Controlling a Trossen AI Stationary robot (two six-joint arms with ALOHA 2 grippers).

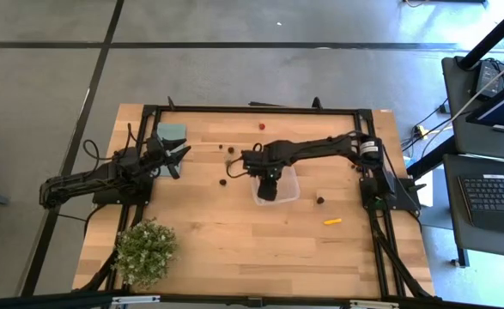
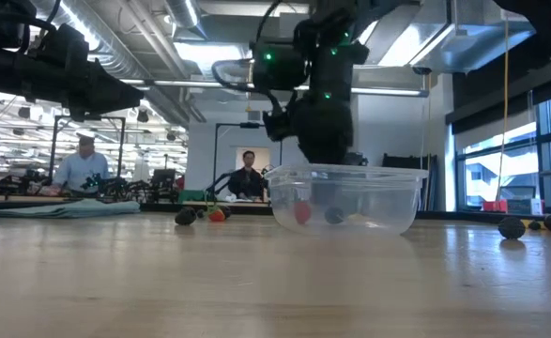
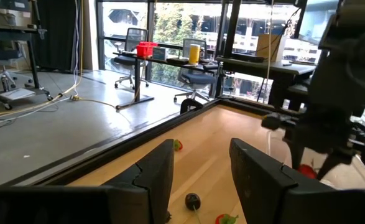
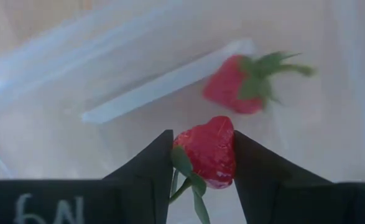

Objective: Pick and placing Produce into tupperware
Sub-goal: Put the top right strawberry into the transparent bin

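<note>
The right gripper (image 4: 202,163) pinched a toy strawberry (image 4: 208,151) across its body, over the clear tupperware (image 1: 290,190) holding 1 more strawberry (image 4: 235,85). It looked light and rigid. The left gripper (image 3: 199,171) waited, jaws parted, empty.

Wooden table (image 1: 234,240) with clear tupperware (image 1: 288,190), potted plant (image 1: 146,250), teal rectangle (image 1: 171,131), scattered produce (image 1: 332,221).

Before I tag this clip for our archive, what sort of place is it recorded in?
Most likely a robotics lab or open workshop. People sit at benches behind the wooden table, office chairs stand by big windows, and a laptop sits on a side desk.
</note>
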